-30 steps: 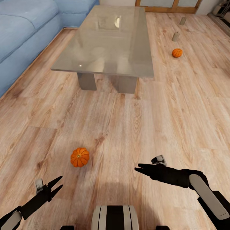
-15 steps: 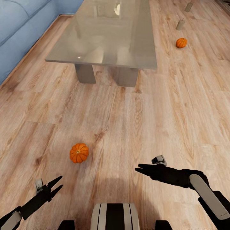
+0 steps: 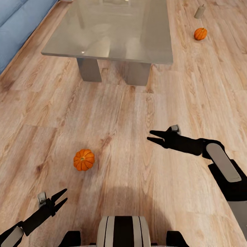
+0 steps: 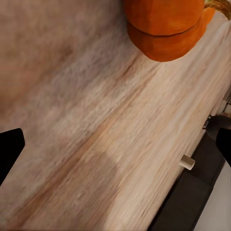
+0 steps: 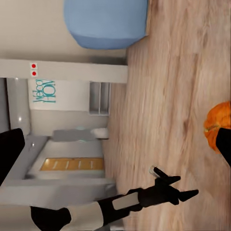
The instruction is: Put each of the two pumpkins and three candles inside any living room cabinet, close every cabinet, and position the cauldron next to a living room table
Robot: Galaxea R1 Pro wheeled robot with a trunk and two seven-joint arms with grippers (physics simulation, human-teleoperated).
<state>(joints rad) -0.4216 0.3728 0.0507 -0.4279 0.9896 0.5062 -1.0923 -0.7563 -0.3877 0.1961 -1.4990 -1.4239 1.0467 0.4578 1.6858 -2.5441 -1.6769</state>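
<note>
One orange pumpkin (image 3: 84, 160) lies on the plank floor just ahead of my left gripper (image 3: 60, 200), which hangs open and empty; the left wrist view shows this pumpkin (image 4: 166, 26) close ahead of the spread fingers. My right gripper (image 3: 153, 136) is open in the air, to the right of that pumpkin and well apart from it; its wrist view catches the pumpkin (image 5: 216, 126) and my left gripper (image 5: 185, 187). A second pumpkin (image 3: 200, 34) and a beige candle (image 3: 199, 12) stand far off to the right of the grey table (image 3: 109, 31).
The blue sofa (image 3: 13, 20) runs along the far left. The table's slab legs (image 3: 89, 69) stand on the floor ahead. A small beige cylinder (image 4: 187, 162) sits by a dark low edge (image 4: 192, 197) in the left wrist view. Open floor lies between me and the table.
The head camera has moved forward and tilted down, shifting the whole picture. My right arm has reached forward and now sits higher in the view. The left arm has not moved.
</note>
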